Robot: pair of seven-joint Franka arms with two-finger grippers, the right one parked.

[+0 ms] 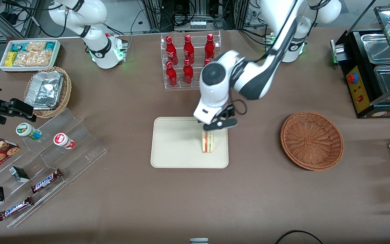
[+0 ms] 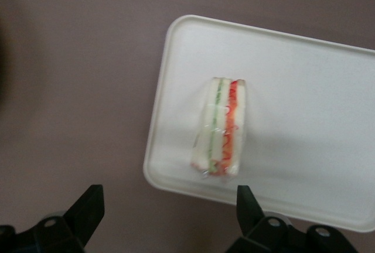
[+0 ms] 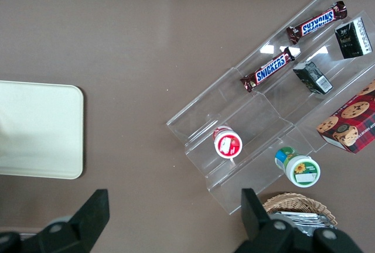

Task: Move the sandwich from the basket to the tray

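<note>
Sandwich [image 1: 208, 141] stands on its edge on the tray [image 1: 171, 149], directly below the gripper [image 1: 219, 123] and clear of it. In the wrist view the fingers [image 2: 87, 207] are spread wide apart, one to each side of the sandwich [image 2: 220, 127], touching nothing. The basket [image 1: 311, 140] sits well apart from the gripper, toward the working arm's end of the table, and appears empty. Placement appears done; retreat remains. The sandwich stands near the tray rim nearest the gripper, but the fingers are already well above it, so a sideways withdrawal would not touch it.
</note>
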